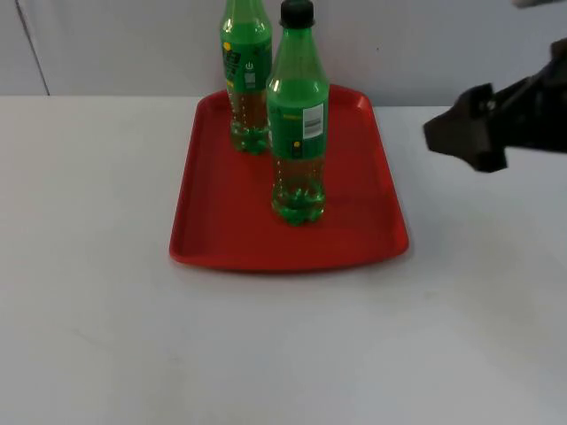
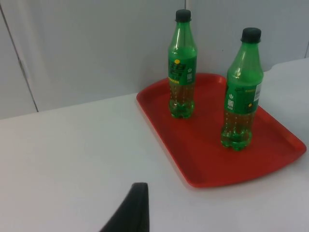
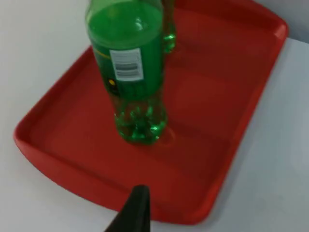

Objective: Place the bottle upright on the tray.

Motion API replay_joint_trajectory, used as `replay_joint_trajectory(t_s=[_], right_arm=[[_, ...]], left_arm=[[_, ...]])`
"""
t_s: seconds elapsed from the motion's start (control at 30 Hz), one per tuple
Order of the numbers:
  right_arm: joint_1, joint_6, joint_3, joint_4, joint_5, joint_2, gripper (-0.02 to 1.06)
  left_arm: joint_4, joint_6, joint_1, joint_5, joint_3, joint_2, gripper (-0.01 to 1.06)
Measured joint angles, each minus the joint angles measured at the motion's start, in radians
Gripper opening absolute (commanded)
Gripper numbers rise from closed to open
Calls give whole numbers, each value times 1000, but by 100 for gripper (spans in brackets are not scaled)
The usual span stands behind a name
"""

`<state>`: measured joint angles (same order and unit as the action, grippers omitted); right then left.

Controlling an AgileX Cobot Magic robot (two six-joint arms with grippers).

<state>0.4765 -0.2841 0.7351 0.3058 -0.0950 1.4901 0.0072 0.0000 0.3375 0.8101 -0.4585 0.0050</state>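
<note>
Two green plastic bottles stood upright on the red tray [image 1: 213, 177], which lay on the white tabletop [image 1: 89, 310] near its far edge by the grey partition wall [image 1: 115, 44]. The nearer bottle [image 1: 298, 124] stood toward the tray's middle, the farther bottle [image 1: 245, 75] close to the tray's far rim; the two were near each other but apart. Both wore black caps and held only a little clear liquid at the base, so each was judged light, top-heavy and easily tipped. The thin walls would likely dent under a hard squeeze, and the smooth label band could slip; the best hold seemed the firmer waist just below the label, or the neck under the cap.

The right gripper [image 1: 469, 133] hung above the tabletop just off the tray's right rim, touching nothing; whether its fingers were parted could not be told. The left gripper [image 2: 130, 212] waited over the tabletop, well apart from the tray, its state likewise unclear. The placement looked complete.
</note>
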Motion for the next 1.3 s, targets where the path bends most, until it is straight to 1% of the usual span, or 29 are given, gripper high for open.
replay_joint_trajectory(t_s=[0.03,0.07,0.17,0.2,0.27,0.33,0.53,0.67,0.7,0.83,0.87,0.9,0.97,1.0,1.13,1.17,1.3], right_arm=[[0,-8,0,0,40,-30,92],[0,-8,0,0,40,-30,92],[0,-19,0,-12,132,-110,92],[0,-19,0,-12,132,-110,92],[0,-23,0,-26,179,-166,92],[0,-26,0,-43,202,-205,92],[8,-28,0,-68,233,-254,92],[76,-6,0,-71,268,-285,92],[76,-6,0,-71,268,-285,92],[190,-2,0,-71,293,-289,92],[190,-2,0,-71,293,-289,92],[217,0,0,-74,302,-289,92],[265,2,0,-85,319,-289,92],[265,2,0,-85,319,-289,92],[369,4,0,-106,376,-289,92],[369,4,0,-106,376,-289,92],[451,1,0,-147,391,-289,92]], left_arm=[[0,0,0,0,0,0,105],[0,0,0,0,0,0,105],[0,0,0,0,0,0,105],[0,0,0,0,0,0,105],[0,0,0,0,0,0,105],[0,0,0,0,0,0,105],[0,0,0,0,0,0,105],[0,0,0,0,0,0,105],[0,0,0,0,0,0,105],[0,0,0,0,0,0,105],[0,0,0,0,0,0,105],[0,0,0,0,0,0,105],[0,0,0,0,0,0,105],[0,0,0,0,0,0,105],[0,0,0,0,0,0,105],[0,0,0,0,0,0,105],[0,0,0,0,0,0,105]])
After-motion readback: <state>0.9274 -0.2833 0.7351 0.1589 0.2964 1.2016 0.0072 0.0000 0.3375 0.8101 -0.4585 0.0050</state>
